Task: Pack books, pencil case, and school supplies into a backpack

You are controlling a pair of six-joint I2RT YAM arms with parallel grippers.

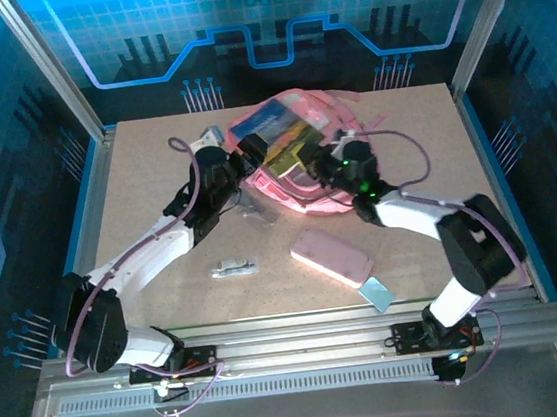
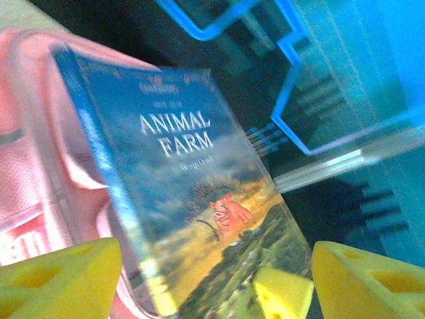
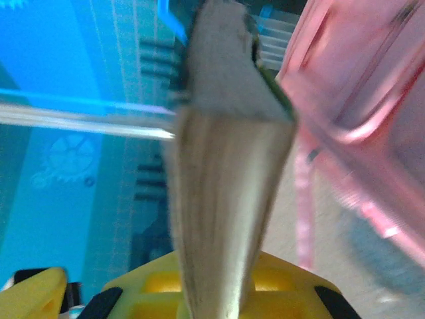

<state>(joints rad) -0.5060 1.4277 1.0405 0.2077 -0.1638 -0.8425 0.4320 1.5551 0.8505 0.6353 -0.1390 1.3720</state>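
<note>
Your left gripper (image 2: 216, 266) stands wide open, the book (image 2: 192, 193) beyond its fingertips. Your right gripper (image 3: 216, 282) is clamped on the book's page edge, at the backpack (image 1: 303, 204) opening. The pencil case (image 1: 331, 258) lies nearer you.

Left wrist view, front cover of the book (image 2: 192, 199): title "ANIMAL FARM" in white capitals, set on two lines, upper half of the cover. One small line of print sits above the title and one below it. Both are too blurred to read; the lower one is possibly the author's name. Spine print is unreadable.
</note>
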